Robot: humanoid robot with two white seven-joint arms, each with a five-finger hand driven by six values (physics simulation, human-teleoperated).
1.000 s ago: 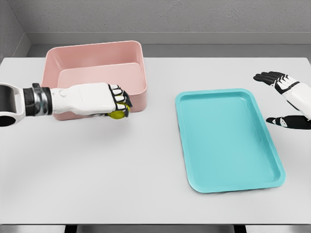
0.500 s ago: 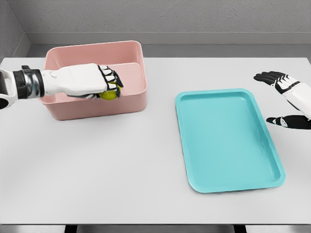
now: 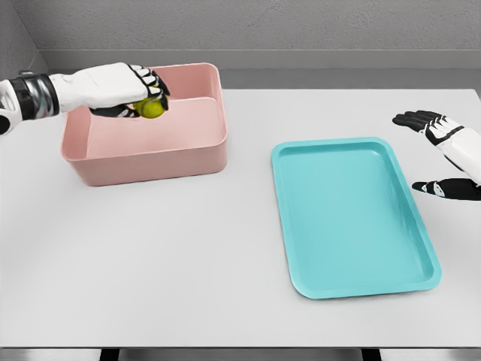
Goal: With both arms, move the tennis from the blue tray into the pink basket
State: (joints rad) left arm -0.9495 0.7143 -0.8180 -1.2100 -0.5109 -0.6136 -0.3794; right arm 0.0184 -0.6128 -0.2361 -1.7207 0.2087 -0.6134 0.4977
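One tennis ball [image 3: 152, 109], enclosed by the curled fingers of the left hand [image 3: 120, 89], hangs directly above the pink basket's [image 3: 150, 159] interior, while the open, empty right hand [image 3: 443, 154] idles beyond the blue tray [image 3: 353, 218]

The left arm comes in from the far left edge, its white forearm and dark banded wrist stretched out toward the right. The left hand [image 3: 124, 89] sits far back on the left, knuckles up, its black-tipped fingers [image 3: 150, 81] curled downward and closed in a grasp. The right hand [image 3: 443, 154] shows at the right edge, about mid-depth, well apart from the left. Its fingers [image 3: 412, 118] are spread and relaxed, pointing left, with the thumb lower and nearer.
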